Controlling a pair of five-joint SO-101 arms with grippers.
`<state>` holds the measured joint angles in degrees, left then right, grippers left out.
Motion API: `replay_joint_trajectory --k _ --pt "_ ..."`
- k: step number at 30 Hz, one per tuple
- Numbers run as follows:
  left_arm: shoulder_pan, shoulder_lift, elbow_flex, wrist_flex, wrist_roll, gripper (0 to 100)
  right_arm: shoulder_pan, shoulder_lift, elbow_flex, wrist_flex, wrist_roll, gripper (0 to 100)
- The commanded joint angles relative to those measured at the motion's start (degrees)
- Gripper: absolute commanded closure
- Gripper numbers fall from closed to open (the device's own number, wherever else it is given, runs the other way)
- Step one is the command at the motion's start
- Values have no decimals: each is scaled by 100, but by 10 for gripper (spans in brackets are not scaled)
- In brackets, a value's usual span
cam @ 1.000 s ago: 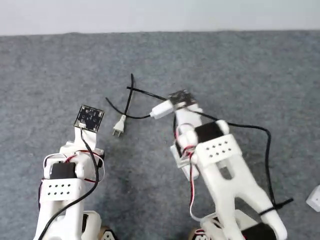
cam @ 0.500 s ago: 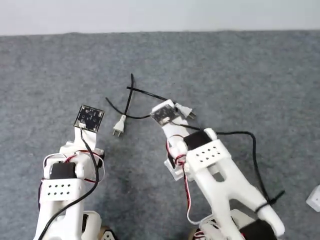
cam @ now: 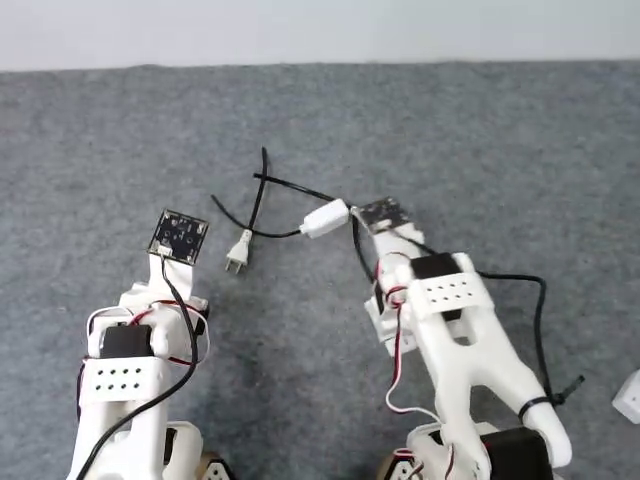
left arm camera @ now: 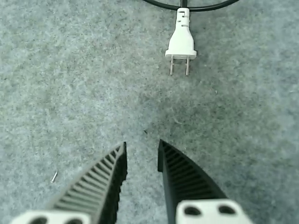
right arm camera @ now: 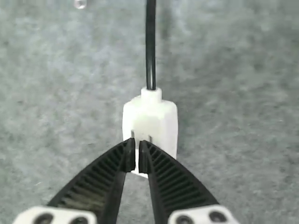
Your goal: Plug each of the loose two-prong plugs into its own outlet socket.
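A white two-prong plug [left arm camera: 181,44] on a black cord lies flat on the grey carpet, prongs pointing toward my left gripper [left arm camera: 141,150], which hovers open and empty a short way from it. From above, this plug [cam: 237,252] sits just right of the left arm's wrist. A white outlet socket block [right arm camera: 149,121] with a black cord lies directly ahead of my right gripper [right arm camera: 137,154]. Its fingers are shut, and the tips overlap the block's near end. The high view has the socket [cam: 325,218] hidden under the right arm.
Black cords [cam: 262,185] cross and loop on the carpet beyond the plug and socket. A small white object [cam: 629,395] sits at the right edge. A pale wall strip [cam: 320,30] bounds the far side. Open carpet lies to the far left and right.
The right arm swung left, uncovering a second plug to its right, then swung back right so its wrist now covers that spot. The left arm has not moved.
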<state>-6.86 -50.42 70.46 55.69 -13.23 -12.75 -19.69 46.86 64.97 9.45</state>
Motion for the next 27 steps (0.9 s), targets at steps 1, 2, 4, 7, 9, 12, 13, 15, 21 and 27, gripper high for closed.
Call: replay_joint_trajectory --k 1,2,4,7,9,12,13,15,21,27 --pt "35 9 -57 -114 -70 891 295 13 18 -268 211 984" --pt "35 9 -57 -114 -70 891 330 13 62 -330 255 984" --pt "35 9 -57 -105 -70 891 435 13 149 -435 273 983" --pt "35 9 -57 -105 -70 891 488 13 211 -444 308 983" --pt "35 9 -57 -105 -70 891 453 -40 211 -426 308 985" --pt "35 9 -57 -105 -70 891 418 -127 105 -426 273 984" --pt "35 9 -57 -105 -70 891 365 -207 26 -400 273 983" --pt "35 9 -57 -105 -70 891 277 -426 -185 -189 273 983" --pt "44 9 -57 -105 -70 891 110 -611 -1108 66 273 947" --pt "141 9 -4 -123 -70 891 110 541 -2453 75 404 883"
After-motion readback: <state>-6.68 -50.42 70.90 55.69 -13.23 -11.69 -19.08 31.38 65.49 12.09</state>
